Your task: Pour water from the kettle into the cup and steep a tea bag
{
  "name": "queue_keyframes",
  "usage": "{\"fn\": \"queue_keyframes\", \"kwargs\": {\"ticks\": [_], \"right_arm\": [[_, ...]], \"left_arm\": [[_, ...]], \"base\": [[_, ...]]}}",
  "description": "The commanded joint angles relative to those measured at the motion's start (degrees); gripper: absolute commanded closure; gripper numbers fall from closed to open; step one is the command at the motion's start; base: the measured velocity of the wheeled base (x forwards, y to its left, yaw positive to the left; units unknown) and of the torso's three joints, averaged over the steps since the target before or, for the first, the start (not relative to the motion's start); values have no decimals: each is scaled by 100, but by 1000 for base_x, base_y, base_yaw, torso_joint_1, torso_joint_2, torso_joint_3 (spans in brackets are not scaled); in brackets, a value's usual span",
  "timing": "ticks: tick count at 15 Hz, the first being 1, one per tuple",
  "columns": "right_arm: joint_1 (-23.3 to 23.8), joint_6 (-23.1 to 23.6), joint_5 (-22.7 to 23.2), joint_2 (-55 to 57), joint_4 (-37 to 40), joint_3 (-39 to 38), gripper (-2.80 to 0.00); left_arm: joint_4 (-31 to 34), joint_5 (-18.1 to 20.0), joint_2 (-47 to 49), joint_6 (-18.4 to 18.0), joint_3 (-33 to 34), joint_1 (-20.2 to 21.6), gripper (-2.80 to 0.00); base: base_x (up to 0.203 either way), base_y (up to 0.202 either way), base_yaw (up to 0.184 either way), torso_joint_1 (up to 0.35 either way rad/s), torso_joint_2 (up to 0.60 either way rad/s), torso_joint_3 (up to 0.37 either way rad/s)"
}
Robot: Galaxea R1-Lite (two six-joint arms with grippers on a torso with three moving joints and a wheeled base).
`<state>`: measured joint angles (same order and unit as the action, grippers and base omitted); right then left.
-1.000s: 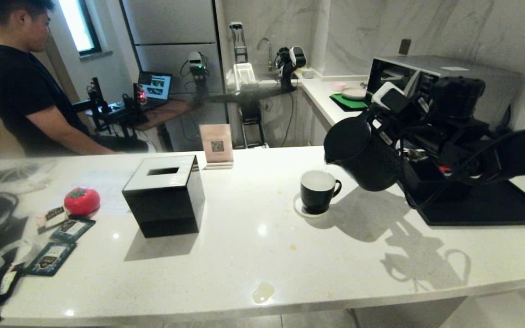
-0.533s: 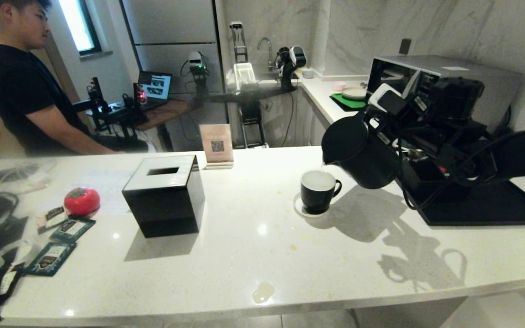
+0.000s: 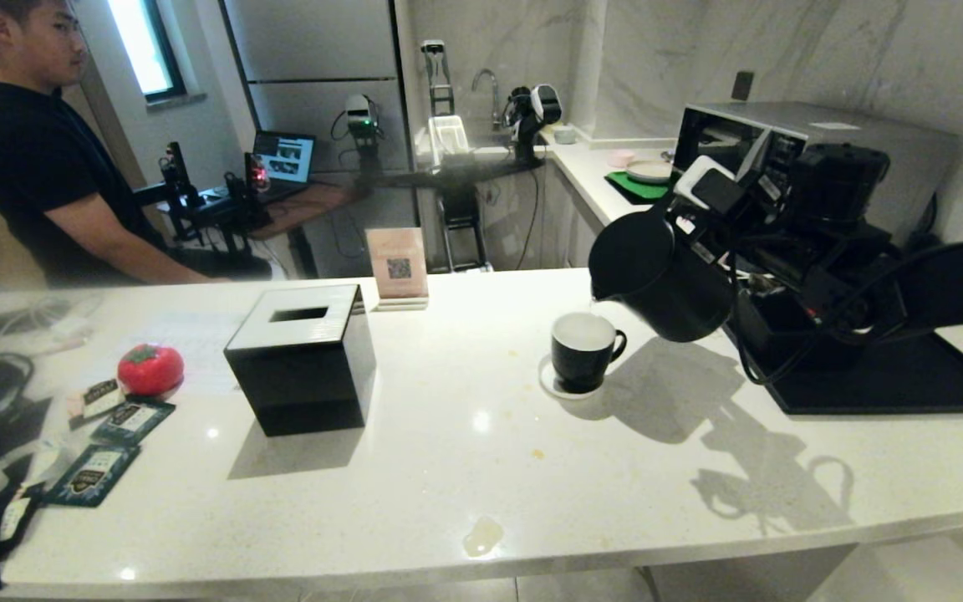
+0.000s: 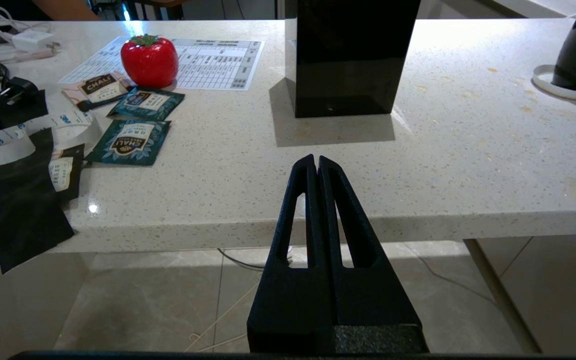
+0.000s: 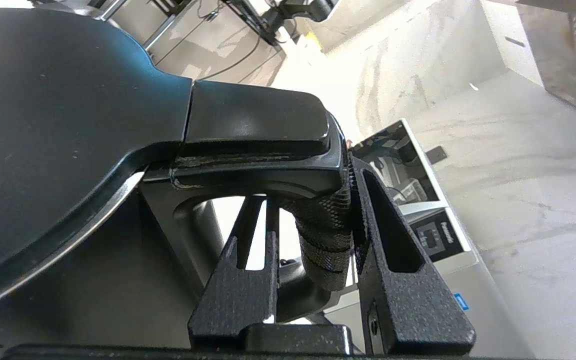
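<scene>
White speckled kitchen counter (image 3: 465, 468) with a marble wall behind, and a person (image 3: 38, 159) sitting at its far left, not touching anything. The right gripper (image 5: 313, 240) is holding the kettle (image 3: 665, 280) tipped forward in the air, spout hanging just over the far rim of the cup (image 3: 583, 349), so water is likely running or about to run into it; a thin stream is too faint to confirm. The jaws are partly closed, pinching the textured loop handle between them, which is giving the leverage to tilt the heavy body without touching its possibly hot wall. The cup is sitting upright on a small white coaster (image 3: 550, 383), handle pointing toward the kettle side, well clear of the black tray (image 3: 908, 385) on the right. The left gripper (image 4: 316, 165) is parking above counter level, fingers pressed fully together, holding nothing. Tea bag packets (image 4: 130, 140) are lying at the left end beside a red tomato-shaped object (image 4: 149, 60), well apart from the cup, with the black tissue box (image 3: 302, 359) between, so steeping is not yet started. Judging by this, the pour is mid-step.
</scene>
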<state>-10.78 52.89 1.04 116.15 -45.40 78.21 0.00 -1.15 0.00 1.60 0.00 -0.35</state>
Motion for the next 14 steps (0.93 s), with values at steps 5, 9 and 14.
{"fn": "queue_keyframes", "kwargs": {"ticks": [5, 9, 14], "right_arm": [[-3, 37, 2, 48, -39, -28, 0], [-3, 37, 2, 48, -171, -131, 0], [-3, 116, 2, 48, -171, -157, 0]], "left_arm": [[0, 0, 9, 0, 0, 0, 0], [0, -8, 9, 7, 0, 0, 0], [0, -2, 9, 7, 0, 0, 0]], "base": [[0, 0, 0, 0, 0, 0], [0, 0, 0, 0, 0, 0], [0, 0, 0, 0, 0, 0]]}}
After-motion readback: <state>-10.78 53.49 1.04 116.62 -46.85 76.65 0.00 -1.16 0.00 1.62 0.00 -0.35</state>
